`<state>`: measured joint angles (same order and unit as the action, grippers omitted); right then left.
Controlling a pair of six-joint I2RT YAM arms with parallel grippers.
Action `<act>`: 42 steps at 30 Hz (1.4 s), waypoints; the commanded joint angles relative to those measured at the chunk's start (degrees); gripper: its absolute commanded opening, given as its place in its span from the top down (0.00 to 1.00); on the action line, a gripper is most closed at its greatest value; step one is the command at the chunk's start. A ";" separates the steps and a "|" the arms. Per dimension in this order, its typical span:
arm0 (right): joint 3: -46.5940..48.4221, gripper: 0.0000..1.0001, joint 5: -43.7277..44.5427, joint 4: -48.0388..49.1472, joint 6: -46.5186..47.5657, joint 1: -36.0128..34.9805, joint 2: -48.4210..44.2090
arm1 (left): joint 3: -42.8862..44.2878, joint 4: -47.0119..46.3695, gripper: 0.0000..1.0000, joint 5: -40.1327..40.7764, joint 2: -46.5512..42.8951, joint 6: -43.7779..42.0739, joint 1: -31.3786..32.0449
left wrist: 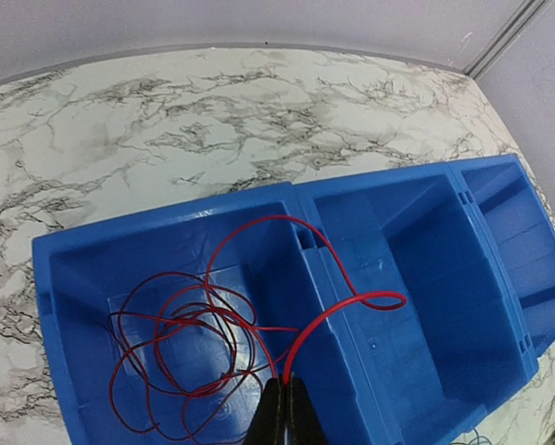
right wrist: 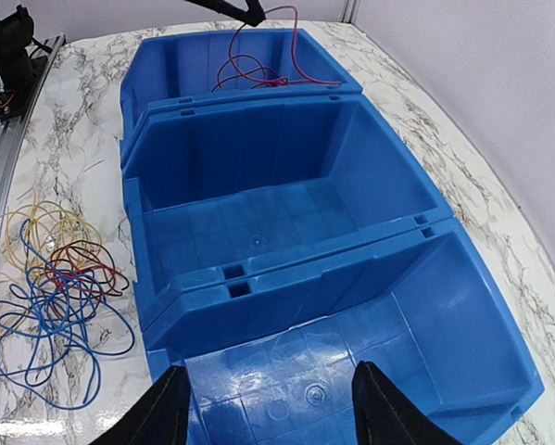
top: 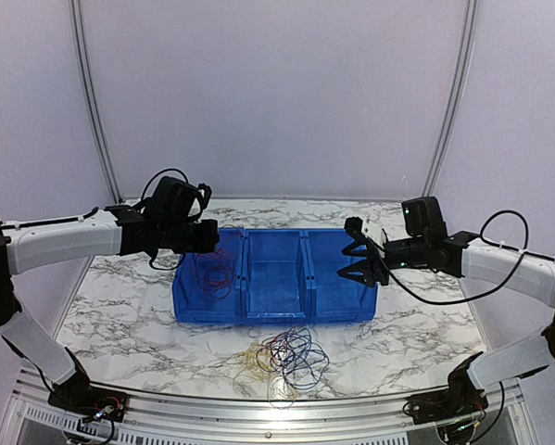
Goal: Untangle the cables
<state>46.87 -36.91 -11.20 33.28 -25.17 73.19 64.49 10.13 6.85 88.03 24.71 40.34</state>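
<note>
The left pincer is squeezed tight on a thin red cable. It hangs over the left bin, one of three blue bins in a row. From the pincer, the red cable drops down into that bin and lies on the floor in loose rings. One loop does not lie in there. It sticks up in the air near the wall of the middle bin, on the pincer's right.

That stray loop is what matters for the next move, I think. Most of the red cable is under the pincer and to its left. If the pincer just lets go here, the loop may hang on the wall. A small shift to the left first would likely let the loop fall in.

The right pincer is wide apart and holds nothing. It hangs over the right bin, which has nothing in it. The middle bin is empty too.

The other cables are not sorted yet. The pile of cables sits on the marble table, in front of the bins and near the arm bases. Blue, yellow and red wires are mixed up there. Some pale ones may be in there too, but they are hard to see. The pile spreads sideways along the table, about in the middle between the two arms. The right pincer is free, so it looks like the handy one to reach back and down for it.
</note>
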 commanded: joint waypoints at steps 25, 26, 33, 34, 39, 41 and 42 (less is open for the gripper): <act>1.80 0.40 -0.01 -2.58 2.08 0.43 1.97 | -5.73 1.75 1.00 2.50 -1.68 9.78 0.35; 2.00 0.40 -0.07 -2.98 2.19 0.49 2.18 | -5.03 2.32 1.00 2.08 -1.22 9.28 0.36; 2.01 0.40 -0.82 -3.47 2.63 0.39 1.93 | -1.37 7.24 0.61 5.22 -7.48 6.97 0.43; 2.07 0.40 -1.08 -3.52 2.85 0.38 1.93 | -1.31 7.57 0.58 5.76 -9.03 5.98 0.44; 2.23 0.40 -0.58 -4.02 4.04 -2.51 1.72 | -2.79 8.07 0.50 6.21 -15.21 2.39 0.53; 2.45 0.40 1.10 -4.05 4.75 -5.31 1.65 | -4.09 8.28 0.49 6.40 -16.19 1.97 0.53; 2.60 0.41 2.13 -4.13 5.18 -6.72 1.73 | -4.78 8.32 0.49 5.97 -16.11 1.88 0.53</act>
<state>46.89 -36.64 -14.24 36.47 -27.24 75.31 60.95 15.97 11.94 72.97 29.15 40.66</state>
